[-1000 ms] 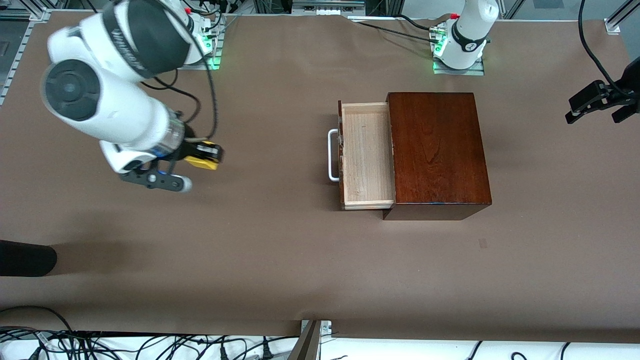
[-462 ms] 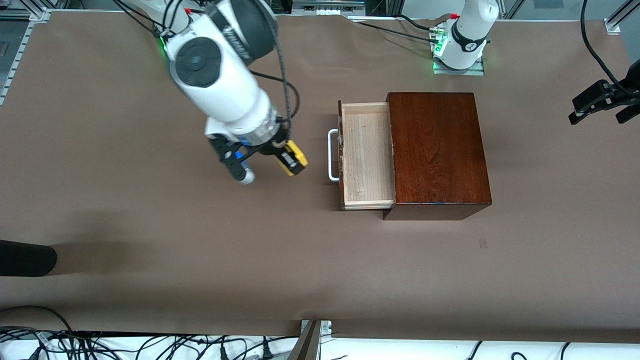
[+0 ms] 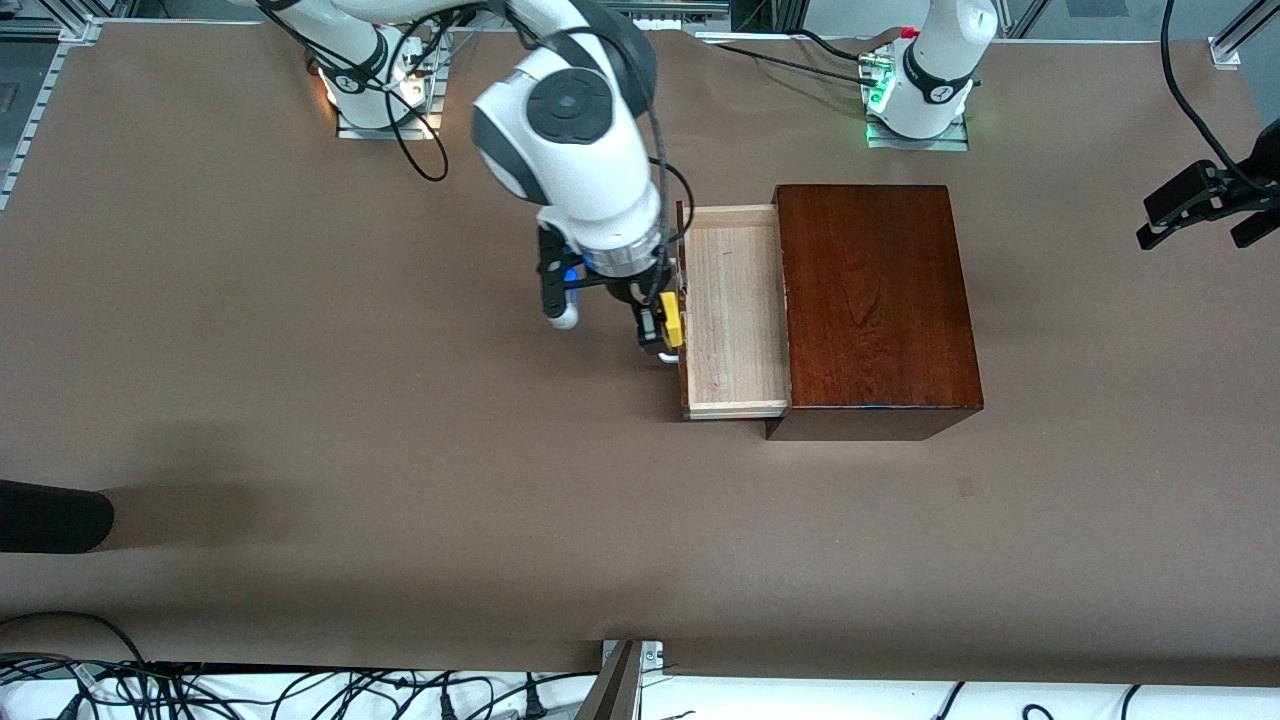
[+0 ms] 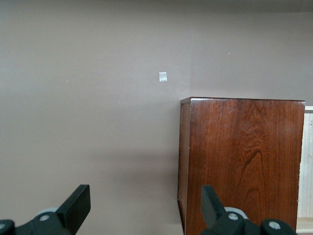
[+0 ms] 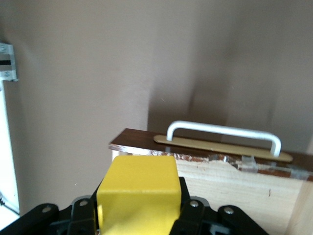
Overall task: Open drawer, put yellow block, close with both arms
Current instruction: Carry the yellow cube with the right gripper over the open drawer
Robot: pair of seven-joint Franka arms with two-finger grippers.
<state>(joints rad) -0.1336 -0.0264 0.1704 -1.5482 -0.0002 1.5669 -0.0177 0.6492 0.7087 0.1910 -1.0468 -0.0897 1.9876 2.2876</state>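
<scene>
The mahogany box stands mid-table with its drawer pulled open toward the right arm's end, pale tray bare. The white handle shows in the right wrist view; in the front view the gripper mostly hides it. My right gripper is shut on the yellow block and holds it over the drawer's front edge and handle. The block fills the lower part of the right wrist view. My left gripper is open and empty, waiting high over the left arm's end of the table; its view shows the box.
Brown table cover lies bare around the box. A small pale tag lies on the table near the box. A dark object sits at the right arm's end, near the front camera. Cables run along the table's near edge.
My right arm has swung from the right arm's end of the table to the drawer front, carrying the yellow block. The left gripper and the drawer have stayed still.
</scene>
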